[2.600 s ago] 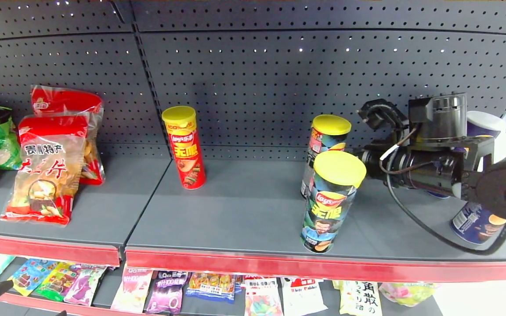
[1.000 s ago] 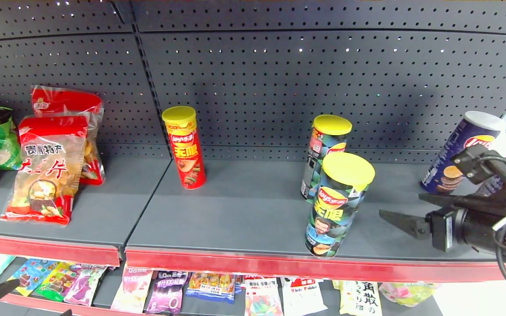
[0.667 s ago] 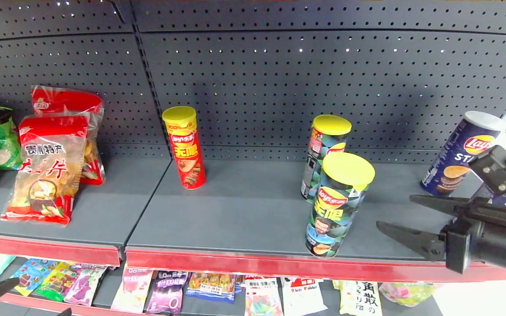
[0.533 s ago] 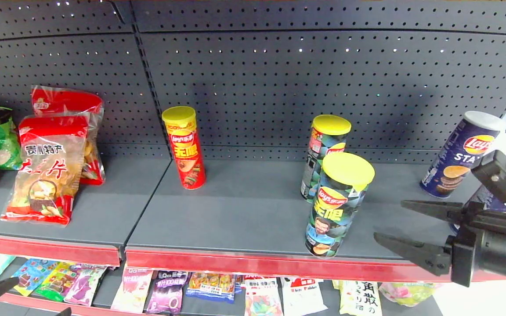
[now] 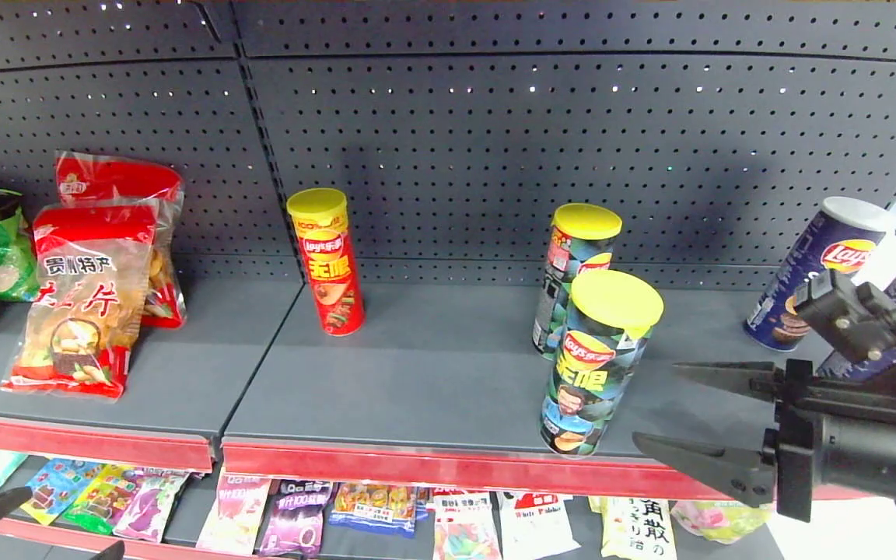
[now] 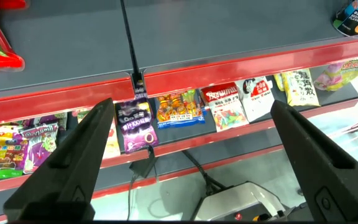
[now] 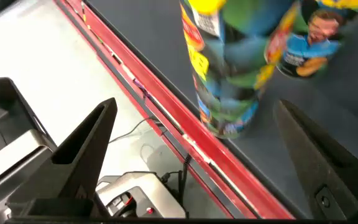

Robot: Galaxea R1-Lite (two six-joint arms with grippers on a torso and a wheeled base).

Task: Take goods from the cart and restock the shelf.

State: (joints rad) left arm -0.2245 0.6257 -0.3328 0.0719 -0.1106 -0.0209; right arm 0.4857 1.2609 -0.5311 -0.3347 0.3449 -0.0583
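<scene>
At the shelf lip (image 5: 448, 469), right end effector (image 5: 654, 404) spread wide near front can (image 5: 596, 365).

Yellow-lidded green can (image 5: 594, 372), red can (image 5: 333, 274), grey shelf (image 5: 432, 369)

A red cylindrical chip canister with a yellow lid (image 5: 331, 272) stands upright well to the left of the right jaws. Farther left lean two red-topped clear plastic snack bags (image 5: 82, 303). A dark blue white-lidded chip canister (image 5: 825, 249) stands near, beyond those jaws. Small colourful foil packets (image 5: 374, 505) lie lower down, to their left.
</scene>
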